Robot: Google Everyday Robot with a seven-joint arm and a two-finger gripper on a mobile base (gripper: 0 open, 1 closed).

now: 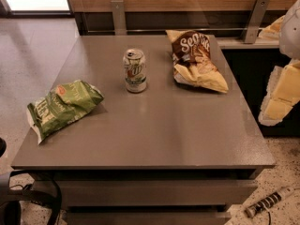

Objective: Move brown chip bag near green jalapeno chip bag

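The brown chip bag (196, 59) lies at the back right of the grey table (154, 135), its dark brown top with white script facing up and its tan-yellow end toward the front right. The green jalapeno chip bag (62, 105) lies at the table's left edge, far from the brown bag. My gripper (280, 95) shows as pale yellow-white parts at the right edge of the view, off the table's right side and level with its middle. It holds nothing that I can see.
A white and green soda can (135, 71) stands upright between the two bags, nearer the back. A wooden wall panel with metal brackets runs behind the table. A power strip (268, 202) lies on the floor at the front right. Black cables hang at the front left.
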